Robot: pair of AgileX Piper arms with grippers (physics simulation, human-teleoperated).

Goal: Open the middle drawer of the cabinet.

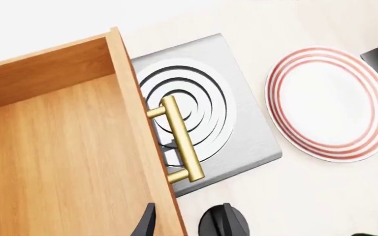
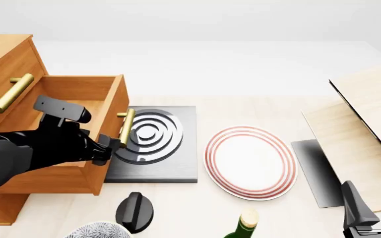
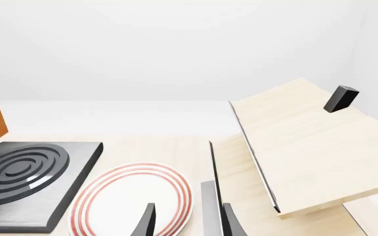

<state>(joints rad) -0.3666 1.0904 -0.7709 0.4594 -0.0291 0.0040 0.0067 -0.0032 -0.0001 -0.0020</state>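
While front view hides it: my left wrist view shows the middle drawer bare inside.
Handle: at 2 o'clock from my left gripper.
Left gripper: spread, holding nothing.
Right gripper: spread.

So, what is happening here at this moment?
A simulated pair of robot arms is working on the cabinet. The middle drawer is already pulled out, so its front hangs over the edge of the grey burner plate. The left gripper sits at the drawer front, just below the brass handle, with one finger on each side of the front panel. The right gripper waits apart, open, near the pale wooden board. A red-ringed plate lies between them.
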